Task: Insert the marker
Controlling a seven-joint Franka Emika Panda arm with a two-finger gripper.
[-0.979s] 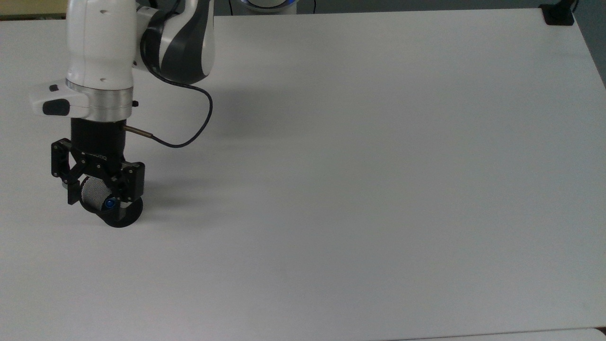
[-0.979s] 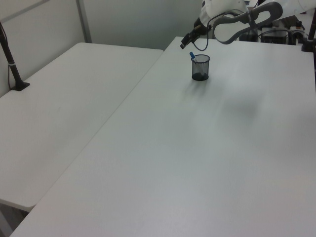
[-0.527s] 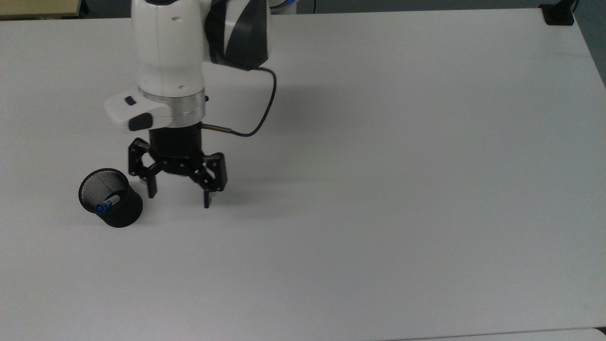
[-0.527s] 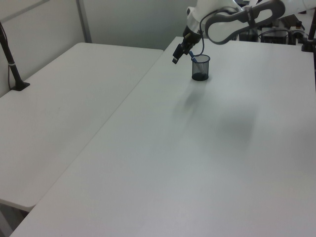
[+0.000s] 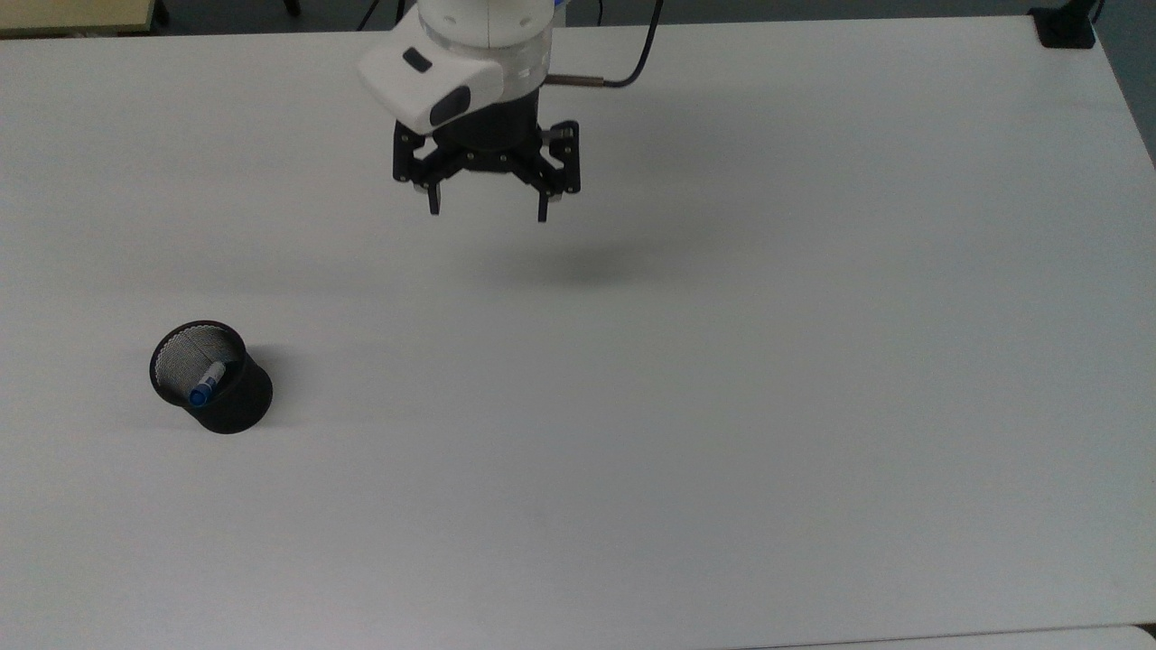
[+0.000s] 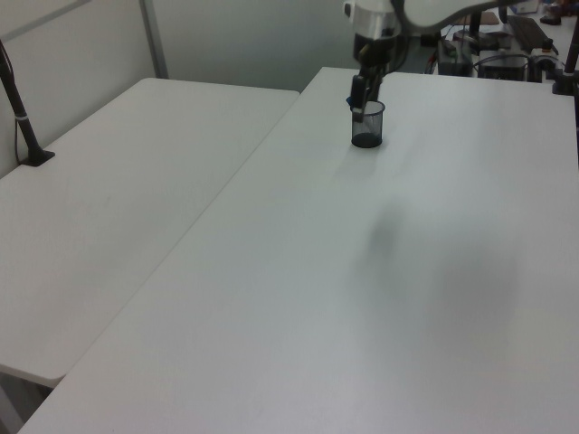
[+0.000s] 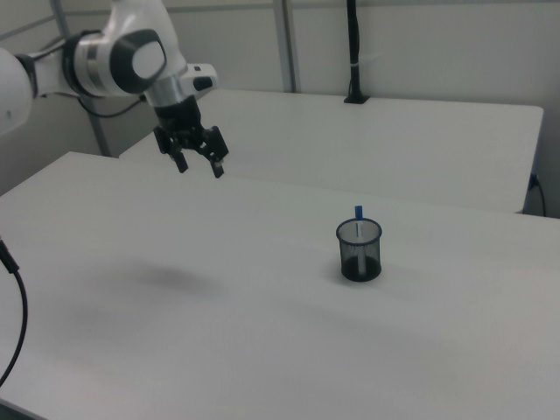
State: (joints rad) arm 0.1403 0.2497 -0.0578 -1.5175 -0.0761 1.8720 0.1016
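White table (image 5: 722, 406): marker (image 7: 358, 226) near-upright in cup (image 7: 359, 251), blue end up; fingers (image 5: 545, 206) spread apart.

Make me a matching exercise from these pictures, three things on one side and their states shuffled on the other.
Things:
1. marker
2. mesh cup
3. gripper

States:
A. raised above the table, jaws open, holding nothing
B. upright on the white table
C. leaning inside, blue end sticking up past the rim

Pairs: 1-C, 2-B, 3-A
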